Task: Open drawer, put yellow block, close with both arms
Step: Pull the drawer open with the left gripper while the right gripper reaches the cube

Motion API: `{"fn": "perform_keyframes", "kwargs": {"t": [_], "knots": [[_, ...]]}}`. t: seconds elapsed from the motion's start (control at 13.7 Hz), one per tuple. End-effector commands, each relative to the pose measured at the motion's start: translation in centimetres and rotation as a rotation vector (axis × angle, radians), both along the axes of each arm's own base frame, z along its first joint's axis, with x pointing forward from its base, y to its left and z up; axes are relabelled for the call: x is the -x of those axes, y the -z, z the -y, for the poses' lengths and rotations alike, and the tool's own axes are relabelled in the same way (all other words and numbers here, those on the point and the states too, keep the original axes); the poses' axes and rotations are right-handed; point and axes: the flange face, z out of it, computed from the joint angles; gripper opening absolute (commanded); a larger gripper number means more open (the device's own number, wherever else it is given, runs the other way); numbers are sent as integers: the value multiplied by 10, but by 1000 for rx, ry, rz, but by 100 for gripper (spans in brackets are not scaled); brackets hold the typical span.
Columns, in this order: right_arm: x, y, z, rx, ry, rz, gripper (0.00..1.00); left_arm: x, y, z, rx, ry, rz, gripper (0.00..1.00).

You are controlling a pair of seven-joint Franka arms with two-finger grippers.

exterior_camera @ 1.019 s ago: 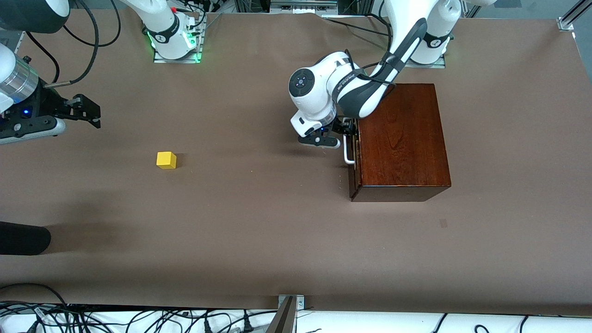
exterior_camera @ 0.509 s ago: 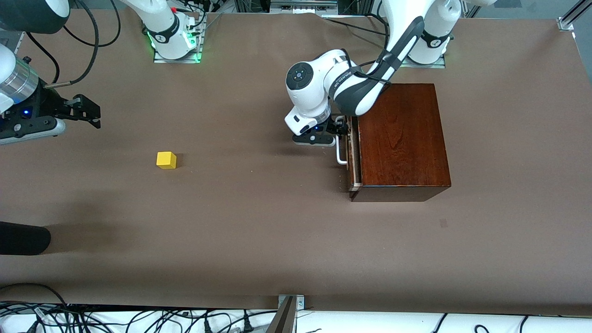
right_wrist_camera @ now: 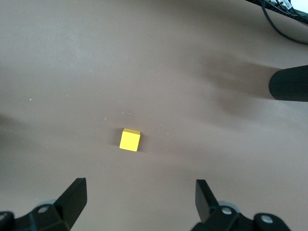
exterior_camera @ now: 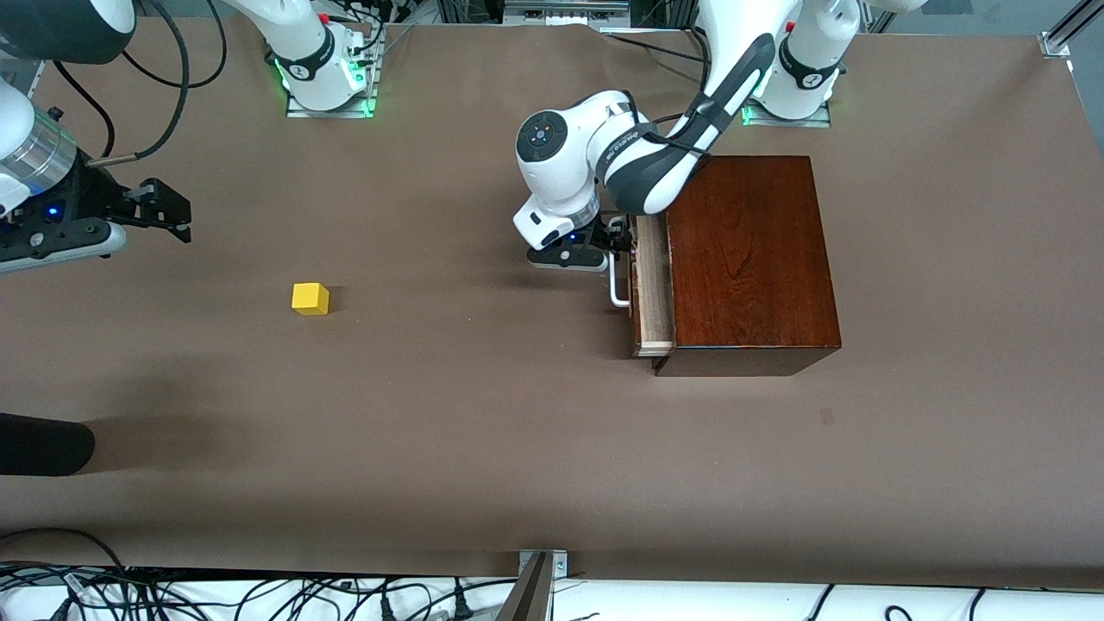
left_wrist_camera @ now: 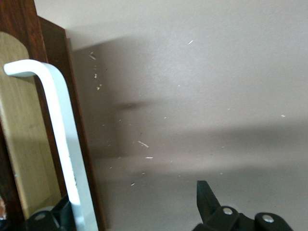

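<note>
The drawer (exterior_camera: 652, 297) stands partly out of the wooden box (exterior_camera: 750, 259), pale inside exposed, at the left arm's end of the counter (exterior_camera: 517, 448). The left pincer (exterior_camera: 614, 239) is at the white handle (exterior_camera: 617, 285); one finger sits inside the bar, and the pincer is open, not clamping. The right pincer (exterior_camera: 177, 211) hangs open, waiting, above the counter. The block (exterior_camera: 310, 298) lies on the counter toward the right arm's end, well apart from the box.
</note>
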Motion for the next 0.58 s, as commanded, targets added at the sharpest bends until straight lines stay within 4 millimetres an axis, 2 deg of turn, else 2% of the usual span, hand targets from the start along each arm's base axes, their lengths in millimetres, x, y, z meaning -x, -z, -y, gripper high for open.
{"fn": "perform_keyframes", "kwargs": {"t": [0.0, 0.15, 0.22, 0.29, 0.36, 0.44, 0.51], "knots": [[-4, -4, -11, -46, -15, 4, 100, -9, 8, 38, 101, 30, 32, 100], [-6, 0, -3, -68, 6, -4, 100, -2, 7, 44, 104, 41, 34, 100], [-10, 16, -4, -57, 5, -35, 100, 0, 6, 47, 105, 46, 35, 100], [-12, 22, -5, -42, 2, -51, 100, 3, 2, 52, 111, 53, 40, 100], [-17, 37, -5, -35, 1, -76, 100, 4, 0, 54, 111, 55, 41, 100], [-25, 61, -6, -26, 4, -117, 100, 4, -3, 54, 112, 58, 45, 100], [-29, 72, -5, -21, 8, -135, 100, 4, -6, 53, 112, 61, 46, 100]]}}
